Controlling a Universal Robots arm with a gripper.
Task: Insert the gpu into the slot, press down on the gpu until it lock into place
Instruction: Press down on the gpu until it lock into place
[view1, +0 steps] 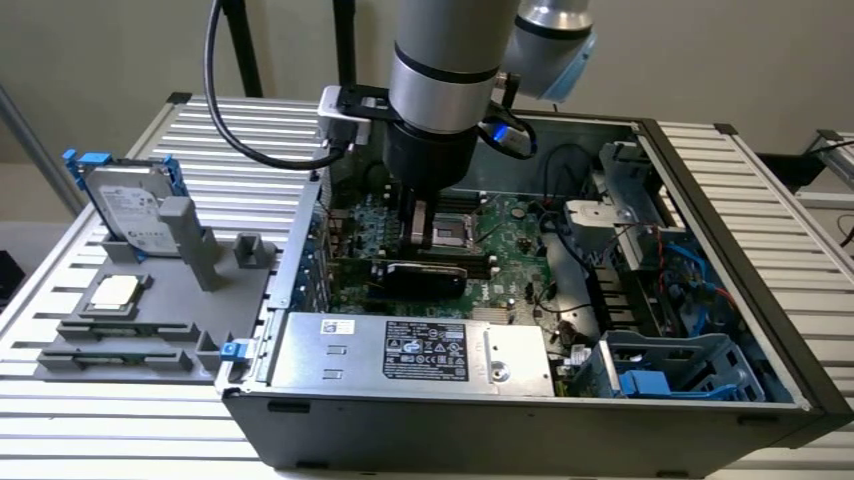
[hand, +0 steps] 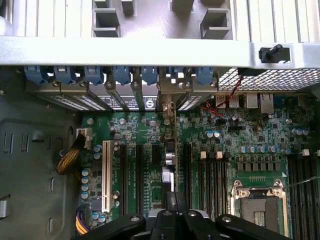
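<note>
Exterior view showed your gripper (view1: 423, 235) with fingers together, probably for pushing rather than grasping, over the gpu (view1: 420, 278), which stood upright just beyond the power supply (view1: 414, 350).

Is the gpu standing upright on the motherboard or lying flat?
Upright: in the wrist view the gpu shows its thin top edge, running from the rear brackets toward the fingers.
</note>
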